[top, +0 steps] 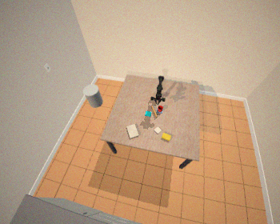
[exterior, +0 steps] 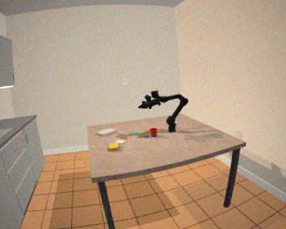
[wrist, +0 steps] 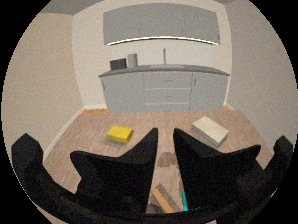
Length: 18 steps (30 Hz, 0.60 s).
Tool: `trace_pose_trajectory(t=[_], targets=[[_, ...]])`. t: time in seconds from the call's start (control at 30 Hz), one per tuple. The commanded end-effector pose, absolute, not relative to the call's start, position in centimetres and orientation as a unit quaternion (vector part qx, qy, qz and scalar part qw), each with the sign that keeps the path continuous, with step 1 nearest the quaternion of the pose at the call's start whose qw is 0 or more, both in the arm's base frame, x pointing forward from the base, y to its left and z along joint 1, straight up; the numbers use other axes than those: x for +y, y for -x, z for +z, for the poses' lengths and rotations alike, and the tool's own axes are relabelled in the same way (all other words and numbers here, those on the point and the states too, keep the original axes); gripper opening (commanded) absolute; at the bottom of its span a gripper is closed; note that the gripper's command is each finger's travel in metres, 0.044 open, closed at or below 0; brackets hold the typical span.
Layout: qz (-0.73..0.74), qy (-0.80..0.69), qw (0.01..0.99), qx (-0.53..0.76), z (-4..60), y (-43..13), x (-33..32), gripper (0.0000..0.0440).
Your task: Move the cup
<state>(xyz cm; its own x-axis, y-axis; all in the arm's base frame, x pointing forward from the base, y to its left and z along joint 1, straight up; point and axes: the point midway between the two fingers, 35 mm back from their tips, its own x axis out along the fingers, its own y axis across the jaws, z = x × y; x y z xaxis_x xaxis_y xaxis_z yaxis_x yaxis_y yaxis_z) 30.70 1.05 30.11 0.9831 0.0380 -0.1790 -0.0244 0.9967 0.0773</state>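
Observation:
The red cup [top: 160, 108] [exterior: 154, 132] stands upright on the table; marbles inside are too small to make out. A bit of a blue pad [exterior: 151, 137] shows at the cup's foot. The cyan pad [top: 148, 114] [exterior: 137, 133] [wrist: 184, 201] lies across from the cup. An orange-brown bar [top: 154, 111] [exterior: 144, 133] [wrist: 162, 199] lies between cup and cyan pad. My gripper [exterior: 140, 107] [wrist: 165, 132] is in the air well above the table, away from the cup. Its fingers are nearly together with nothing between them. The cup is not visible in the wrist view.
A yellow block [top: 166, 137] [exterior: 113, 146] [wrist: 120, 134] and a small white piece [top: 158, 130] [exterior: 120, 141] lie beyond the pads. A larger off-white block [top: 132, 131] [exterior: 106, 132] [wrist: 210, 130] lies to one side on the table [top: 123, 92] [exterior: 187, 147].

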Motion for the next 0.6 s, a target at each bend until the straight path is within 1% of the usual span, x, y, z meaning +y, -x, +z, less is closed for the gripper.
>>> trace_pose_trajectory(t=[0.0, 0.57], targets=[[0.022, -0.052, 0.993, 0.104, 30.3, -30.7, 1.5, 0.0078], [0.033, -0.145, 0.966, 0.21, 30.1, -30.2, 3.6, 0.0093]])
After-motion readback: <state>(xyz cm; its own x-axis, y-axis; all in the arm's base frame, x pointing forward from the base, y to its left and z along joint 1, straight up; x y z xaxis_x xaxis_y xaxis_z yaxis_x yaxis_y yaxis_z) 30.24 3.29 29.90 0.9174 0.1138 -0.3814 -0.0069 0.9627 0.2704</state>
